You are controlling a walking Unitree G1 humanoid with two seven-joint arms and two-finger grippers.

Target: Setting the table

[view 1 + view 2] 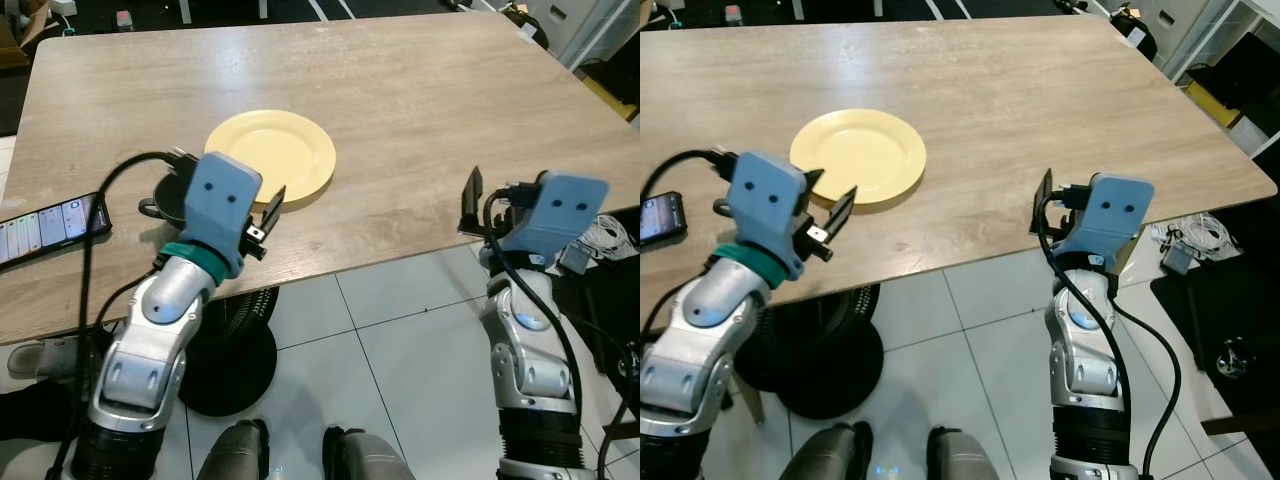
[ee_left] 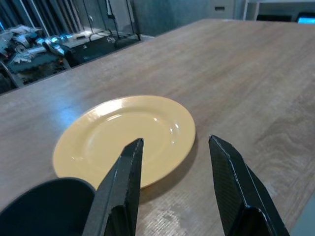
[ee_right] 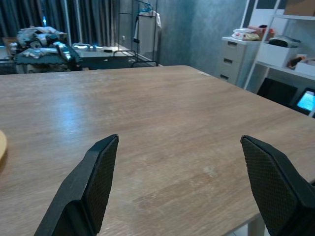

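A yellow plate (image 1: 270,155) lies on the wooden table (image 1: 420,100), a little left of its middle. A dark cup (image 1: 165,196) stands at the plate's near left, partly hidden by my left wrist. My left gripper (image 1: 268,215) hovers just over the table by the plate's near rim, open and empty; in the left wrist view the plate (image 2: 123,132) and cup (image 2: 44,206) lie just beyond the fingers (image 2: 125,182). My right gripper (image 1: 478,205) is held at the table's near edge, far right of the plate, wide open with nothing in it (image 3: 179,140).
A phone (image 1: 50,228) with a lit screen lies at the table's near left edge. Under the table stands a black round fan base (image 1: 225,350) on white tiles. Cables (image 1: 603,235) lie on the floor at the right. Shelves and drawers stand beyond the table's far right corner.
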